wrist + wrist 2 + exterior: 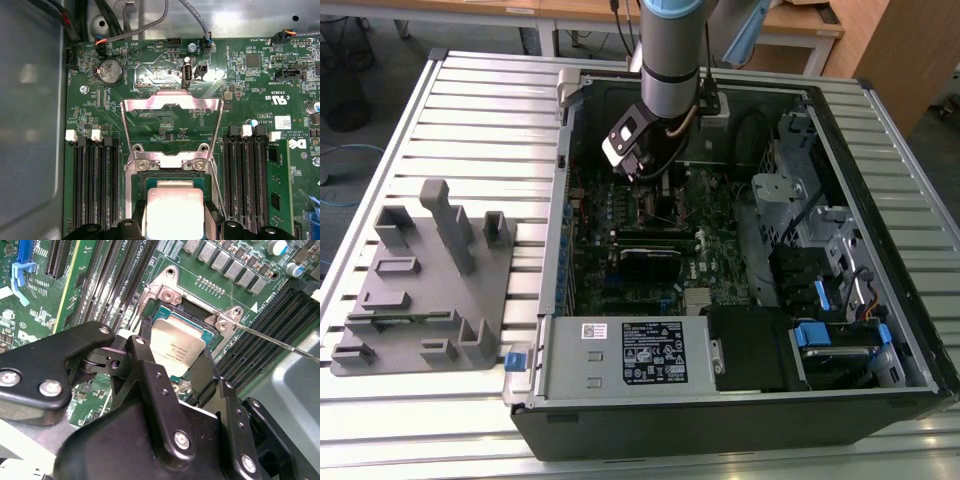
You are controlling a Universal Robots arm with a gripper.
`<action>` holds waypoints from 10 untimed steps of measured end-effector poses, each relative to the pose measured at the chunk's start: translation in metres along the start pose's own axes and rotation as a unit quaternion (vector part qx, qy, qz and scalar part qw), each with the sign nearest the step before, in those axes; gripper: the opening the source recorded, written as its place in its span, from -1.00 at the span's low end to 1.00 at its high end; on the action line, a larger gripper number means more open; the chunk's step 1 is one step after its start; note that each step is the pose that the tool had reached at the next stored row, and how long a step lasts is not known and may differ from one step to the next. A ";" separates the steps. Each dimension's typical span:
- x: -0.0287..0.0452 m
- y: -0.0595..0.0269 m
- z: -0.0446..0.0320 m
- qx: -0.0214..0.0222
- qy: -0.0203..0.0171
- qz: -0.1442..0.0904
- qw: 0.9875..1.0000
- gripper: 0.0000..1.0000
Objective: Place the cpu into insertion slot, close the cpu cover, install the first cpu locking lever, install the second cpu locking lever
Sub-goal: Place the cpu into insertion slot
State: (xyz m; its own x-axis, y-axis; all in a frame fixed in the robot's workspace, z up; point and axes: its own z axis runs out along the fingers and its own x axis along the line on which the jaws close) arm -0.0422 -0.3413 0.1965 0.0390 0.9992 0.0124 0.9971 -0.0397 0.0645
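An open computer case (720, 428) is seen lying on a slatted metal desk (480, 110), with a grey fixture (430, 285) set beside it on the exterior view's left. The arm (670, 50) is lowered into the case, and the tool (655, 165) is held just above the green circuit board (150, 55). In both wrist views the tool's black fingers (205, 372) are seen closed against two opposite edges of the cpu (177, 347), which is gripped directly over the insertion slot (196, 313); whether it is fully seated cannot be told. The cpu cover (170, 103) is swung open on its hinge, and the board is visible through its window. A thin locking lever (275, 342) is angled out from the socket's corner. Rows of memory slots (95, 185) are found on either side of the socket. A black label (655, 352) with white print is fixed to the metal housing at the case's near side, and a small white sticker (282, 121) is carried by the board. Faint lines of print are borne on the cpu's face, too small to be made out.
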 end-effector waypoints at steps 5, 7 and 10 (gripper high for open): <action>0.0000 0.0000 0.0002 0.000 0.000 0.000 1.000 0.08; 0.0001 0.0000 0.0006 0.000 0.000 0.000 1.000 0.08; 0.0000 -0.0001 0.0023 0.000 0.000 0.000 1.000 0.08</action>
State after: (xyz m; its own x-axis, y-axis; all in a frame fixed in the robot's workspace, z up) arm -0.0422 -0.3413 0.1942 0.0389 0.9992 0.0123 0.9971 -0.0396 0.0645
